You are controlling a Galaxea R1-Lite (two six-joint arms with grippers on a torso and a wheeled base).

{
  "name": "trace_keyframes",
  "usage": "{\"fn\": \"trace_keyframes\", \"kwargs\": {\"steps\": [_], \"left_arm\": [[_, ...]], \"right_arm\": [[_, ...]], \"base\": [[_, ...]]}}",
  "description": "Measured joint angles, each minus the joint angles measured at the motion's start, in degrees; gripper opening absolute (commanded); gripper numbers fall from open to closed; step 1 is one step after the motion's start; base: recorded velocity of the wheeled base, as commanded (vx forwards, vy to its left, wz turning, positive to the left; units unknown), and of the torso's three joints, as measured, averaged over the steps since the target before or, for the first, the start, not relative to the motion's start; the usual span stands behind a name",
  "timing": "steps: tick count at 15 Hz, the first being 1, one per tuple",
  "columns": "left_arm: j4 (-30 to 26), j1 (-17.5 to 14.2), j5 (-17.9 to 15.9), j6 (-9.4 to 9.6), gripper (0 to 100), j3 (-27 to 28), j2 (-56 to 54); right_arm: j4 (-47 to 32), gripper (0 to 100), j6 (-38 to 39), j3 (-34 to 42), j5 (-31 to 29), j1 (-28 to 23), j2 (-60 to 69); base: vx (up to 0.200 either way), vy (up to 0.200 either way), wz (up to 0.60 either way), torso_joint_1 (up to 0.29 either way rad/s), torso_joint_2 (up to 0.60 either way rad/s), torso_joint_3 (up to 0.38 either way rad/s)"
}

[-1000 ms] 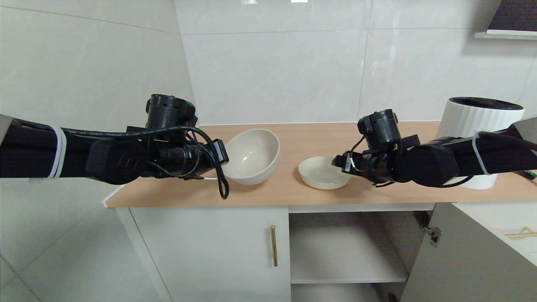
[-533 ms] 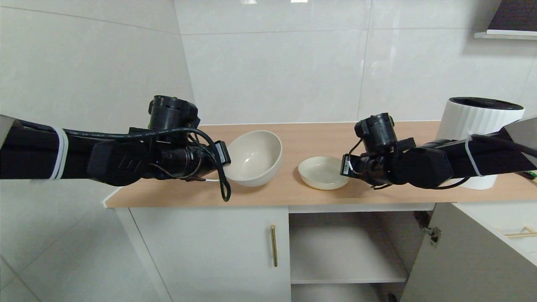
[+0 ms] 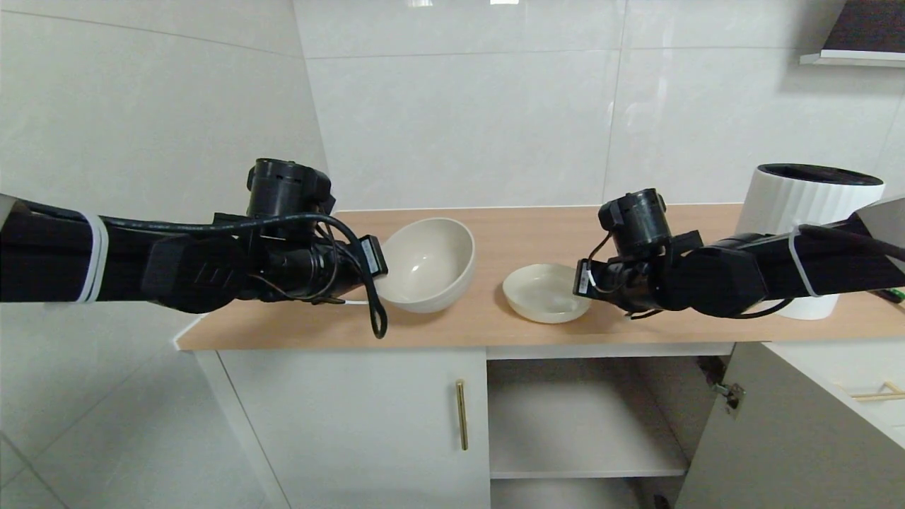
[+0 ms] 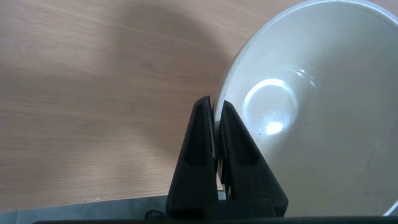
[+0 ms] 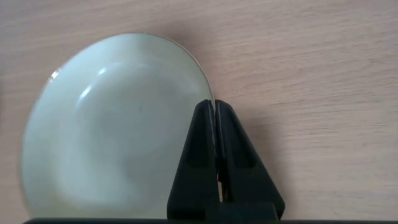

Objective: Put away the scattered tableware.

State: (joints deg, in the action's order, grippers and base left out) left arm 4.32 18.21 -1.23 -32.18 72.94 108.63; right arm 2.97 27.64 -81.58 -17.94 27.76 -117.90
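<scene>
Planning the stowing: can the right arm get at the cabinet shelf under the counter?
Likely yes: the cabinet door stands open, leaving the shelf exposed below the right gripper, whose jaws pinch the dish.

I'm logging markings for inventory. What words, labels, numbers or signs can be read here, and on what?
No text is readable.
White tag on the left gripper: too small to read.
White label on the right gripper: too small to read.
The bowl, dish and canister: no print visible.
</scene>
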Motion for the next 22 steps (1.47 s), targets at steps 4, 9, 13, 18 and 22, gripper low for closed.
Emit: {"fn": "trace_keyframes", "kwargs": {"steps": [4,9,13,18,22], "left_arm": [[0.0,0.0,-4.4,0.52,0,-3.0,-4.2],[0.0,-0.3,-10.4,6.11,0,-12.4,-13.9],[0.0,-0.3,-15.0,7.08,0,-18.8,-21.5],[0.0,0.9,-16.7,7.08,0,-24.5,-29.2],[0.1,2.4,-16.6,7.09,0,-25.6,-29.2]], "right_arm": [[-2.8,0,0.5,2.3,2.8,0.0,5.5],[-8.3,0,1.5,10.4,12.0,-0.2,18.1],[-9.9,0,1.4,18.0,16.2,-0.3,25.6],[-9.4,0,1.3,25.4,16.5,-0.3,31.5],[-9.3,0,0.9,28.8,16.4,-0.3,34.0]], "base": [[0.000,0.000,0.00,0.000,0.00,0.000],[0.000,0.000,0.00,0.000,0.00,0.000],[0.000,0.000,0.00,0.000,0.00,0.000],[0.000,0.000,0.00,0.000,0.00,0.000],[0.000,0.000,0.00,0.000,0.00,0.000]]}}
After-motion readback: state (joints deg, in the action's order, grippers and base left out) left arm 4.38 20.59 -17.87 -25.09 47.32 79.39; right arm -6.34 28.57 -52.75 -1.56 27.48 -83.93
